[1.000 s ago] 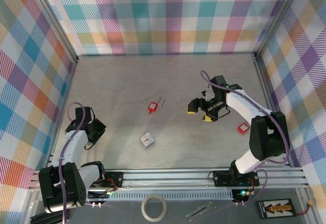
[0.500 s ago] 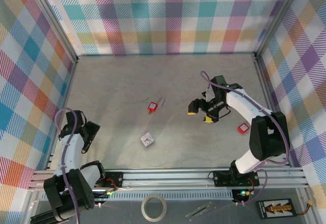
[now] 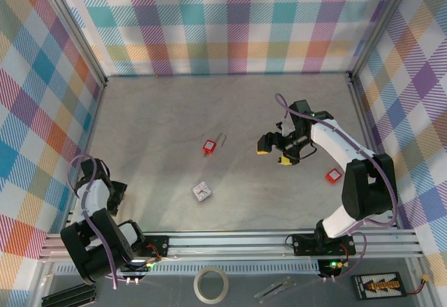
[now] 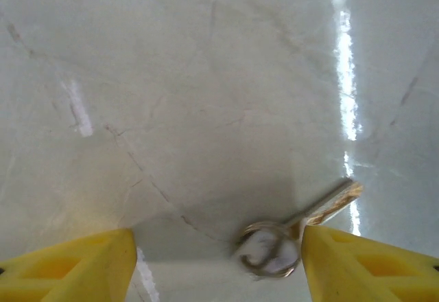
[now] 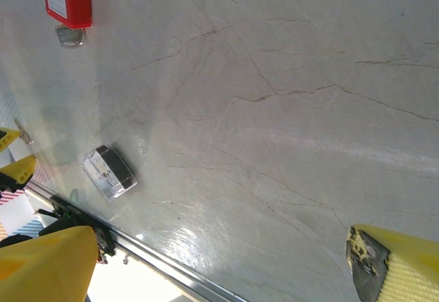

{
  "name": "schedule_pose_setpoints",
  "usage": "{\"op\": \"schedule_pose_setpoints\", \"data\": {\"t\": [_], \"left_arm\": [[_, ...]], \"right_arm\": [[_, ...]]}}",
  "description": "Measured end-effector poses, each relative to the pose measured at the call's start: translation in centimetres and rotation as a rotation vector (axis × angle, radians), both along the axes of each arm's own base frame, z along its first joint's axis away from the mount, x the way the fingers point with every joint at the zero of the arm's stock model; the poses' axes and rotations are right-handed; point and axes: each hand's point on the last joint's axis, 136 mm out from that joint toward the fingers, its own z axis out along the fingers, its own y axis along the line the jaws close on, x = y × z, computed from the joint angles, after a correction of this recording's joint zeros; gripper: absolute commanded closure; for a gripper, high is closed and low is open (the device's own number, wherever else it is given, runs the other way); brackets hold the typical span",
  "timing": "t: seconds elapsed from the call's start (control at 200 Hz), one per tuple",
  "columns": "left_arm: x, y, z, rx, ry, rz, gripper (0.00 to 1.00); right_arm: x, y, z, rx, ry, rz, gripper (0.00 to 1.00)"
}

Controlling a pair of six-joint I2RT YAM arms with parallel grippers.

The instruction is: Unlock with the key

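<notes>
Silver key (image 4: pixel 322 206), ring (image 4: pixel 269 252) at its lower end, lies on the pale marble-look table (image 3: pixel 160 111). In the left wrist view it sits low in the frame, its blade pointing toward 2 o'clock. The ring is blurred. The left gripper (image 4: pixel 218 264) stands open around it, one yellow finger (image 4: pixel 72 268) at 8 o'clock and the other at 4 o'clock. The key is just beside the 4 o'clock finger, and I cannot tell whether they touch. Nothing is clamped.

Seen from overhead, the lock (image 3: pixel 209 146) is red and lies near the table's middle, with its thin shackle pointing toward 1 o'clock. A small clear box (image 3: pixel 202 191) lies at 6 o'clock from the lock, a little apart. The right gripper (image 3: pixel 274 155) is at 3 o'clock from the lock, well apart from it. Its jaws are spread wide and empty, with bare table between the yellow tips. A second small red piece (image 3: pixel 332 175) lies at 4 o'clock from that gripper, near the right wall. The left arm (image 3: pixel 94 192) is folded at the table's 8 o'clock corner. Plaid walls (image 3: pixel 230 21) surround the table.
</notes>
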Motion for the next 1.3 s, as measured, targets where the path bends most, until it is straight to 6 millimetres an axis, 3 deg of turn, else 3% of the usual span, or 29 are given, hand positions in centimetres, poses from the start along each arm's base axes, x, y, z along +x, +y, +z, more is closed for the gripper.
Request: {"op": "schedule_pose_setpoints", "data": {"t": [0.155,0.265,0.39,0.66,0.73,0.895,0.97,1.12,1.195,1.3], "left_arm": [[-0.5,0.0,-0.4,-0.017,0.048,-0.003,0.56],[-0.5,-0.1,-0.5,-0.027,0.07,-0.008,0.6],[-0.2,-0.4,-0.7,-0.024,0.119,-0.058,0.74],[0.6,-0.8,-0.8,0.057,0.168,-0.16,0.95],[1.5,-1.0,-0.7,0.083,0.148,-0.19,1.0],[5.4,-2.5,-0.2,0.14,0.013,-0.291,1.0],[7.3,-4.0,0.0,0.125,-0.061,-0.343,1.0],[10.7,-9.6,0.6,0.013,-0.211,-0.507,1.0],[11.2,-12.5,0.6,-0.062,-0.244,-0.594,1.0],[11.1,-15.1,0.7,-0.134,-0.256,-0.666,1.0]], "right_arm": [[0.0,0.0,0.0,0.003,0.001,0.0,0.07],[0.0,0.0,0.0,0.002,0.0,0.0,0.07],[0.0,0.0,0.0,0.003,-0.001,0.0,0.08],[-0.1,0.1,-0.2,0.005,0.002,0.001,0.08],[-0.2,0.0,-0.3,0.004,0.005,0.001,0.08],[-0.2,0.0,-0.2,0.007,-0.004,0.0,0.09],[0.1,0.2,-0.1,0.014,-0.017,0.0,0.09],[0.5,0.7,-0.1,0.039,-0.027,-0.011,0.1],[0.6,1.1,0.0,0.05,-0.036,-0.011,0.1],[0.8,2.0,0.2,0.06,-0.055,0.001,0.1]]}}
